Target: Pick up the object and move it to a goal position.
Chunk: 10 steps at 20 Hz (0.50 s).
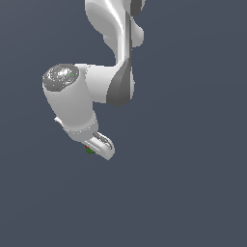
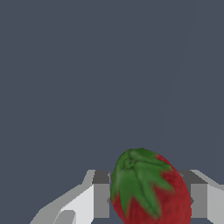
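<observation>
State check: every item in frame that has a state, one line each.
Small red strawberry-like object with green leafy cap: sitting between the gripper's fingers, green cap facing the wrist camera; contact with the pads looks likely.
White Panda gripper: fingers on either side of the object, apparently shut on it.
White robot arm: bent, wrist pointing down.

Strawberry (image 1: pixel 89 149) tucked beside the claw (image 1: pixel 99 147)

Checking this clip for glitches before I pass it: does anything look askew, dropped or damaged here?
Nothing stands out. The strawberry sits whole between the gripper fingers, its green cap facing the wrist camera. In the exterior view only a red-green speck shows beside the gripper.
</observation>
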Available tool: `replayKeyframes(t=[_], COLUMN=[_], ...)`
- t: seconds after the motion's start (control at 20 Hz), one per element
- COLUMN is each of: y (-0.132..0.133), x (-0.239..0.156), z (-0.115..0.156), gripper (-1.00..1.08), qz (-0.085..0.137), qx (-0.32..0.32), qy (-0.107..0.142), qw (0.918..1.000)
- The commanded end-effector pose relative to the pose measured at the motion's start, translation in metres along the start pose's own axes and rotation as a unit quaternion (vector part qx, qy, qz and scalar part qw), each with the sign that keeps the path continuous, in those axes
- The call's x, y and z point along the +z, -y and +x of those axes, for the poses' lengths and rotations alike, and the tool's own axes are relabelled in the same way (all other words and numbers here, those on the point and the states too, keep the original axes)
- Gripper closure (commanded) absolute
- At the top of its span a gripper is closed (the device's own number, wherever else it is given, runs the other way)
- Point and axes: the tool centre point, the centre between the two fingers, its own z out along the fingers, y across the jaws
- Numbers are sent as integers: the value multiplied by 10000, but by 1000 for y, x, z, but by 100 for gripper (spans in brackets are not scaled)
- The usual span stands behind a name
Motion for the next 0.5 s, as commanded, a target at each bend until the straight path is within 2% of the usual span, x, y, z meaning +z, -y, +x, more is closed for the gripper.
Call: replayKeyframes(t=[0.0,0.45], y=[-7,-16], x=[-9,-20], z=[9,21], gripper=[108,108], qz=[-1,-1], qx=[-10,-10], qy=[5,5], qw=[10000,10000])
